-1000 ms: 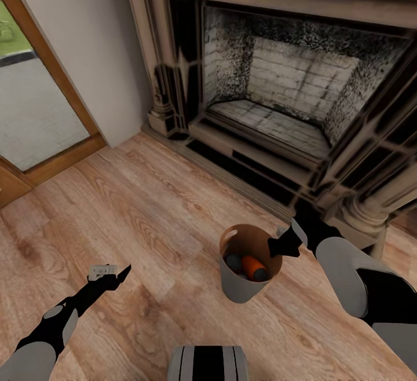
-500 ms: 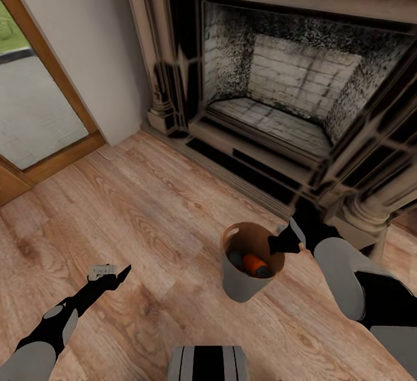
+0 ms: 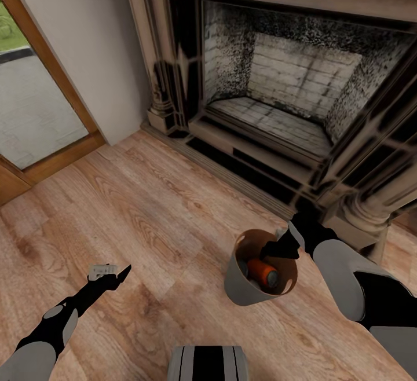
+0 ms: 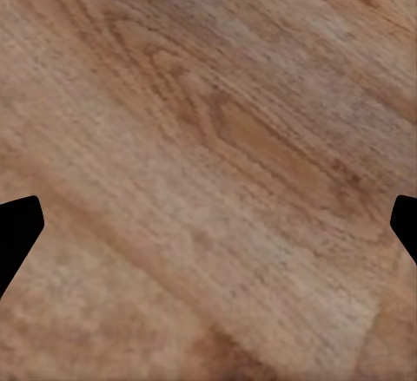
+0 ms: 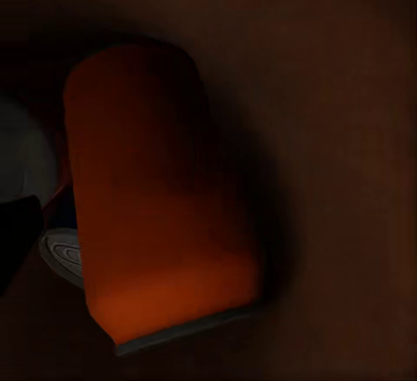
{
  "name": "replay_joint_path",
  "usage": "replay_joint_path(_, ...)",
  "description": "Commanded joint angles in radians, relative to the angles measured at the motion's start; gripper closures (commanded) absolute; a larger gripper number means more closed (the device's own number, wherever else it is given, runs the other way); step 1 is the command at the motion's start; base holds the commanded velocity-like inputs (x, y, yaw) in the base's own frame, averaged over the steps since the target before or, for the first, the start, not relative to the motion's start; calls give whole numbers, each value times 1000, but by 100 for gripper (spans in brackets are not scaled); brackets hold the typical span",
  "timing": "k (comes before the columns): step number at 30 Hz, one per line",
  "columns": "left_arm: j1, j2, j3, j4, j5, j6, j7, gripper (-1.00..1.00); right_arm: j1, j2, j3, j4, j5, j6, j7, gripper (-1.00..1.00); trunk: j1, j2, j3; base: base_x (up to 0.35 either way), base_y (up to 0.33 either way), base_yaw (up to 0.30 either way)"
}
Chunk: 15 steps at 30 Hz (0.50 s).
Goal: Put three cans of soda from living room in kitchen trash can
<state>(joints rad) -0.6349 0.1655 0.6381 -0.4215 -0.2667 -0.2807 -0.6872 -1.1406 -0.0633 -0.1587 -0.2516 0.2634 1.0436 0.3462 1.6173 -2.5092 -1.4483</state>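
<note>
You had one grey tash can (image 3: 255, 288) on the plank floor (image 3: 145, 219) before the dark ornate fireplace (image 3: 278, 91), tilted, with your right gripper (image 3: 277, 250) at its rim; whether it was pinching the rim, I couldn't tell. Inside, one orange can of soda (image 3: 263, 271) lay on its side, a second grey top (image 5: 62, 255) peeking beside it; a third's grey end showed too. Your left gripper (image 3: 110, 272) hung spread over bare floor.

Left end effector (image 3: 119, 273) spread open, low; right end effector (image 3: 277, 249) points down, grip unclear.
</note>
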Motion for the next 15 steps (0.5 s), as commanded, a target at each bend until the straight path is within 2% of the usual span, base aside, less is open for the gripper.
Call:
replay_joint_path(1,0,0,0,0,0,0,0,-100,1,0,-9,0,-36,4,2,-100,0,0,0,0,0,0)
replay_joint_path(6,0,0,0,0,0,0,1,-100,1,0,-9,0,-36,4,2,-100,0,0,0,0,0,0)
replay_joint_path(15,0,0,0,0,-2,1,1,-100,1,0,-7,0,-36,4,2,-100,-4,2,35,0,0,0)
